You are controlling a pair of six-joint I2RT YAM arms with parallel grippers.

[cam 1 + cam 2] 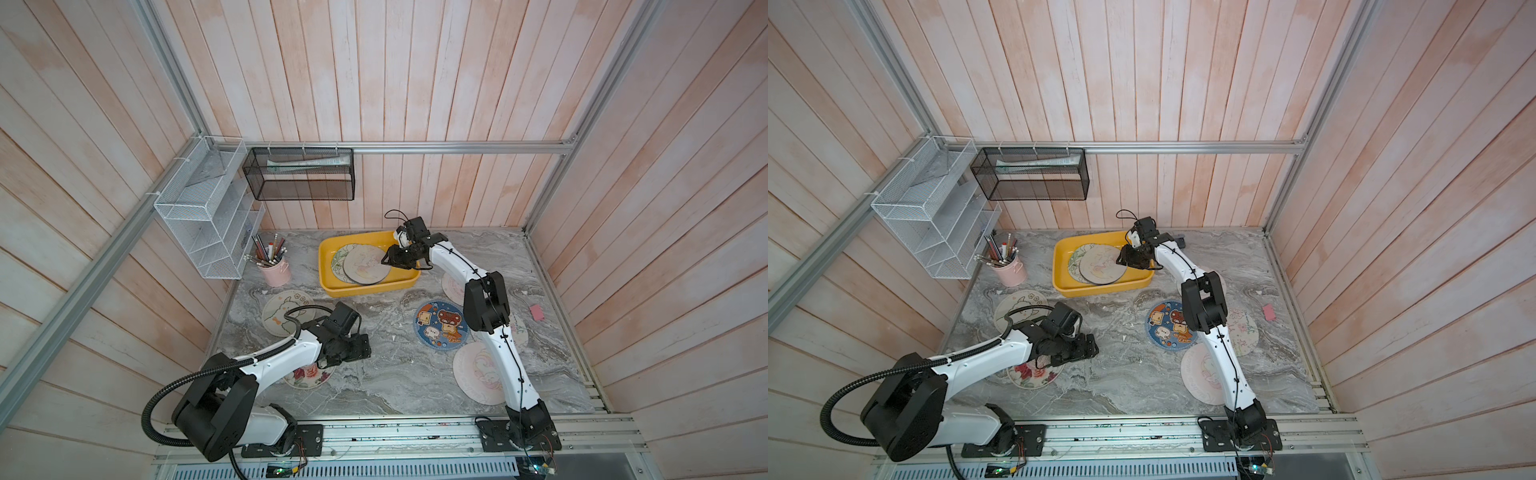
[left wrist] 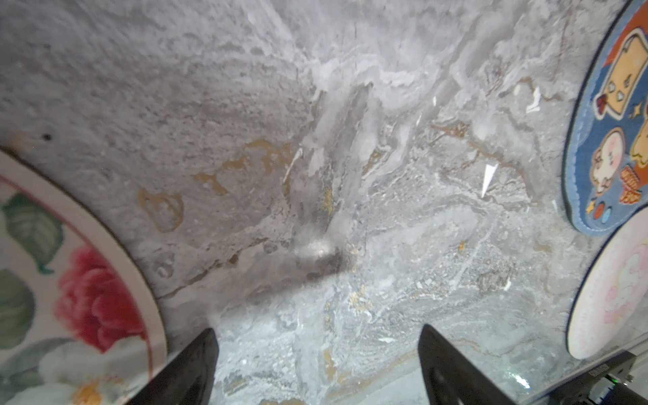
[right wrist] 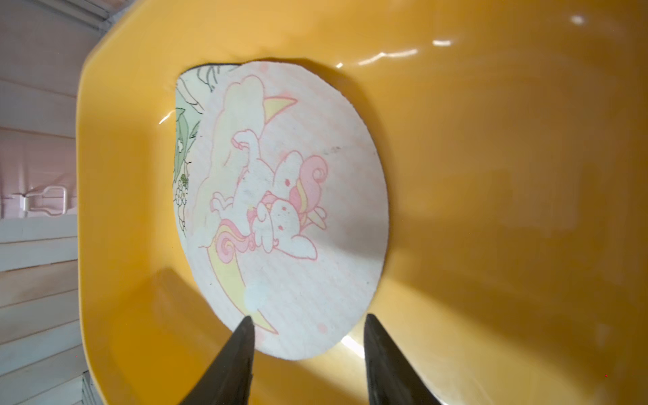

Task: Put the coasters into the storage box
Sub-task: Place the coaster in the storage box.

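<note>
In a top view the right tool (image 1: 384, 261) hovers spread at the edge of the unicorn coaster (image 1: 365, 266), which lies in the storage box (image 1: 368, 289) atop a leafy coaster (image 1: 337, 258). Left wrist: the left tool (image 2: 317, 331) gapes over bare table (image 2: 315, 175), between the rose coaster (image 2: 52, 298) and the blue coaster (image 2: 610, 122). Right wrist: both tips stand apart at the unicorn coaster's edge.
</note>
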